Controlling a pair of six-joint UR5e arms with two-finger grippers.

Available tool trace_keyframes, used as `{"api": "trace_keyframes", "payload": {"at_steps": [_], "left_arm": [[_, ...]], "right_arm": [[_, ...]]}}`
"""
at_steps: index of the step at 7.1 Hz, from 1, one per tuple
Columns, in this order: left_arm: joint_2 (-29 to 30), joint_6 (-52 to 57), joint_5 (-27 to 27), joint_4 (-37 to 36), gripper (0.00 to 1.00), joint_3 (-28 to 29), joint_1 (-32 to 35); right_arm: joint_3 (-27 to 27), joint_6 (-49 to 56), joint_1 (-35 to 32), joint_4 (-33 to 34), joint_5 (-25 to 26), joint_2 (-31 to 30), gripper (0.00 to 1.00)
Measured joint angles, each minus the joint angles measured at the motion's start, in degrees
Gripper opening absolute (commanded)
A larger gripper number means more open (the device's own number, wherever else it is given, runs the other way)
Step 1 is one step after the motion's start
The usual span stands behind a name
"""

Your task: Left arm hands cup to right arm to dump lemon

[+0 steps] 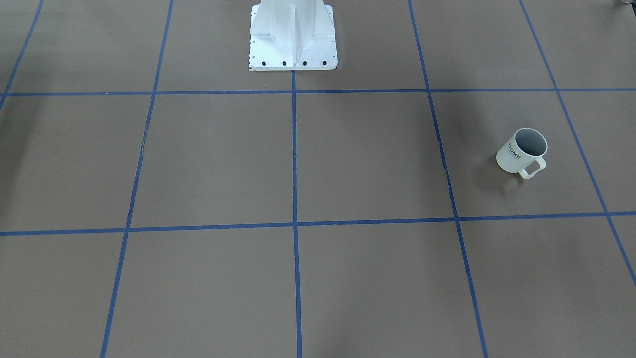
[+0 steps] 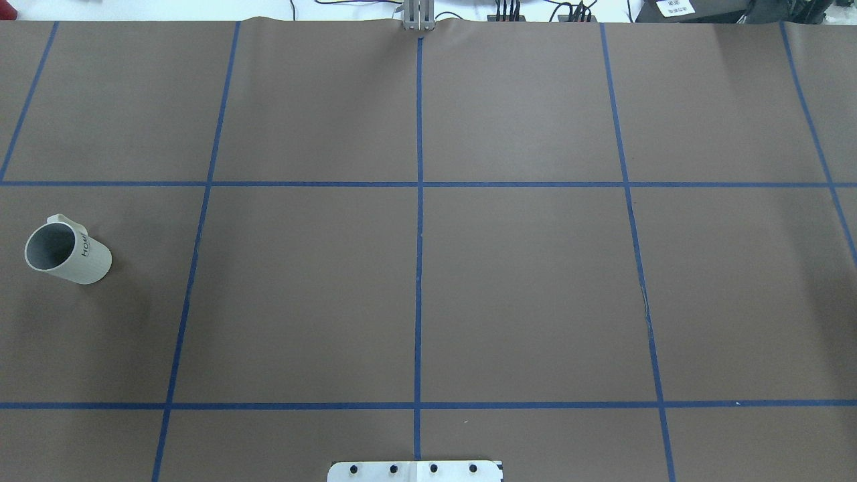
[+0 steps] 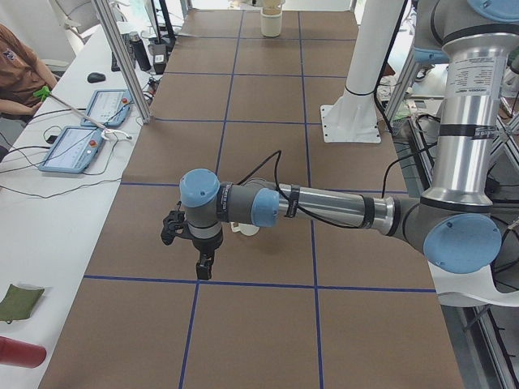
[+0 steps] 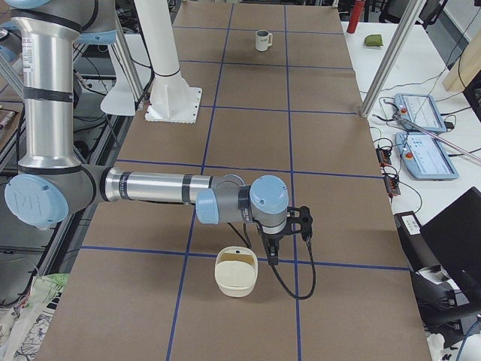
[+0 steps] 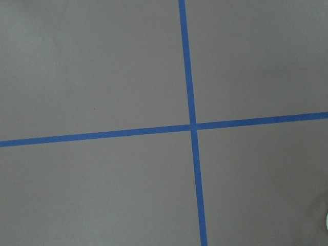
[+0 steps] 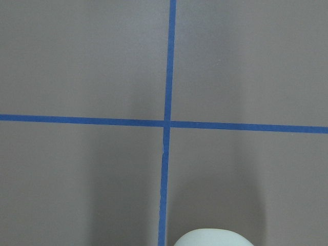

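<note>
The cream-white cup with black "HOME" lettering stands upright on the brown table, at the left in the overhead view. Its grey inside shows no lemon. It is small and far in the exterior right view. In the exterior left view the left arm reaches out above the table and hides most of the cup. Its gripper points down beside the cup; I cannot tell whether it is open. The right arm holds its gripper above the table; I cannot tell its state.
A cream squarish container sits under the right gripper; its rim shows in the right wrist view. The white pedestal stands at the middle of the table's edge. Teach pendants lie on the side bench. Blue tape lines grid the table.
</note>
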State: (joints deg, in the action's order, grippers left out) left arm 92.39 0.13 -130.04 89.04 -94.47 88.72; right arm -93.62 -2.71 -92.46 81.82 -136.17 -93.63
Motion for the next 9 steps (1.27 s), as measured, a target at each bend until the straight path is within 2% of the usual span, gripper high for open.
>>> {"api": "trace_keyframes", "payload": {"at_steps": [9], "left_arm": [[0.81, -0.26, 0.31, 0.29, 1.00, -1.09, -0.11]], "right_arm": [[-0.33, -0.09, 0.00, -0.08, -0.26, 0.68, 1.00]]}}
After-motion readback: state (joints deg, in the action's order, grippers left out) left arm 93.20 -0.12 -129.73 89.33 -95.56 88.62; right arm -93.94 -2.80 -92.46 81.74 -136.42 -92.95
